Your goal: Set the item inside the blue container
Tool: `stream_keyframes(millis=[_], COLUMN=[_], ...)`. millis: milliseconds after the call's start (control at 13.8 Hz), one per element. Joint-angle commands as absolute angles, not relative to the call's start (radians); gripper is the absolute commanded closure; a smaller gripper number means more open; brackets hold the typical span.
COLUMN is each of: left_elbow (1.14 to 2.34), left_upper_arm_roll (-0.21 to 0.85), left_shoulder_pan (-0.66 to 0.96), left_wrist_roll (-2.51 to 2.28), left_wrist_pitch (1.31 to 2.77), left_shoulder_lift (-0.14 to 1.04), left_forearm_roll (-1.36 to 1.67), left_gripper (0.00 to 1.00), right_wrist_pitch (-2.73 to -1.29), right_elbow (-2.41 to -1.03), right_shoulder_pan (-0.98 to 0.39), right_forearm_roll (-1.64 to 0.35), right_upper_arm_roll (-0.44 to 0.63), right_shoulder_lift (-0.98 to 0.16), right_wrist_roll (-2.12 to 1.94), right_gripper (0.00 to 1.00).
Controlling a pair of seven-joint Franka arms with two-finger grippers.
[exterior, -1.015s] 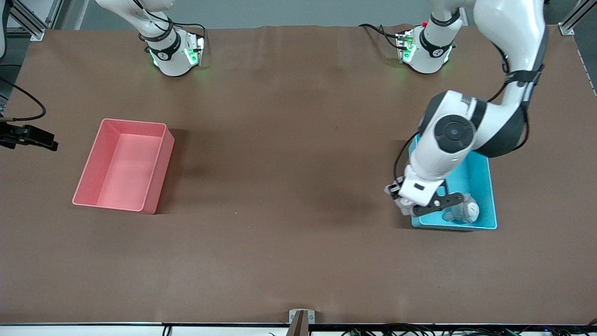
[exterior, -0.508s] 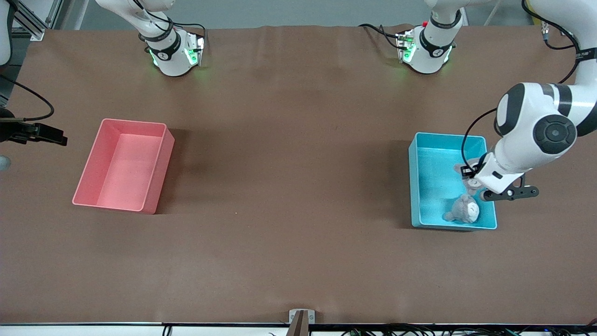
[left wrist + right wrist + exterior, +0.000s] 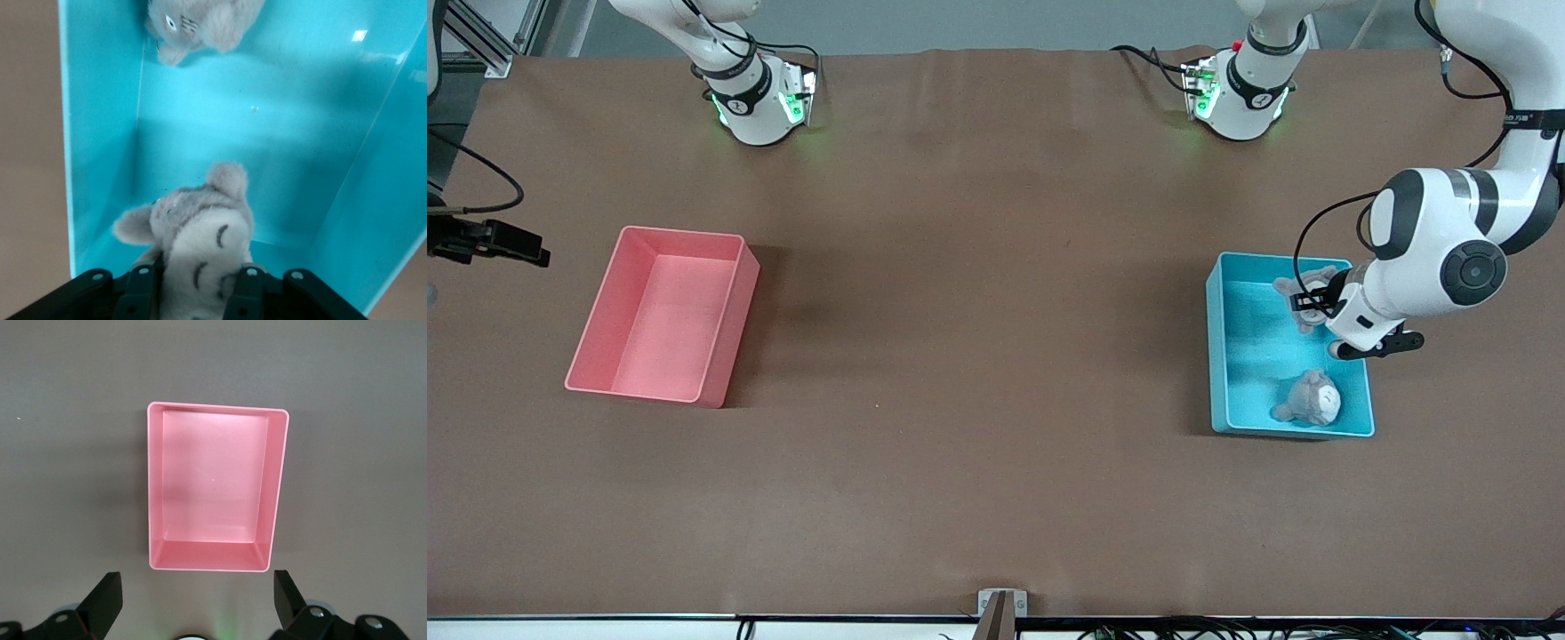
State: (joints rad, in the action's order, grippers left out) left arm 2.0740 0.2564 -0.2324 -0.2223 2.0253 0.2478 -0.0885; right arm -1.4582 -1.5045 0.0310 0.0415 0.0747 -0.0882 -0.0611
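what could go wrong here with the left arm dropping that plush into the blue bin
1. The left gripper grips a grey plush over the blue container, close to one end wall; released there, it might catch on the rim or tumble out.
2. A second plush already lies in the container; the dropped one could bounce off it.
3. The fingers sit deep in soft fur, so the plush may cling when they open.

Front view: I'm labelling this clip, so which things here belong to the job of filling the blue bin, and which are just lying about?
Part of the job:
- blue bin
- grey plush toy between the left gripper fingers, over the bin
- second grey plush toy lying in the bin

Just lying about:
- pink bin, toward the right arm's end
- right gripper, open, waiting above the pink bin
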Motion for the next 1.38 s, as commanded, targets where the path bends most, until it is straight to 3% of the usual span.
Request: stream_keyframes(millis=[0, 363, 725, 1305], left_elbow=[2.04, 1.899, 1.872, 1.498], left_upper_arm_roll=[0.267, 0.284, 0.291, 0.29], left_shoulder_pan=[-0.241, -0.233, -0.233, -0.233], left_wrist_roll=[-0.23, -0.233, -0.236, -0.219], left_wrist_pitch=[2.028, 1.918, 1.858, 1.703], left_shoulder_lift=[0.244, 0.239, 0.212, 0.219], left_forearm_roll=[-0.072, -0.072, -0.032, -0.054], left_gripper=[0.0, 0.0, 0.0, 0.0], right_wrist_pitch=[-1.482, -1.52, -1.52, -1.485], right_elbow=[-1.601, -1.692, -1.671, -1.641], right_shoulder_pan=[0.035, 0.034, 0.034, 0.031], right_forearm_roll=[0.025, 0.025, 0.031, 0.023], right_upper_arm_roll=[0.074, 0.074, 0.069, 0.066], right_shoulder_lift=[0.017, 0.115, 0.121, 0.127], right_wrist_roll=[-0.064, -0.064, -0.072, -0.06], right_gripper=[0.0, 0.0, 0.0, 0.0])
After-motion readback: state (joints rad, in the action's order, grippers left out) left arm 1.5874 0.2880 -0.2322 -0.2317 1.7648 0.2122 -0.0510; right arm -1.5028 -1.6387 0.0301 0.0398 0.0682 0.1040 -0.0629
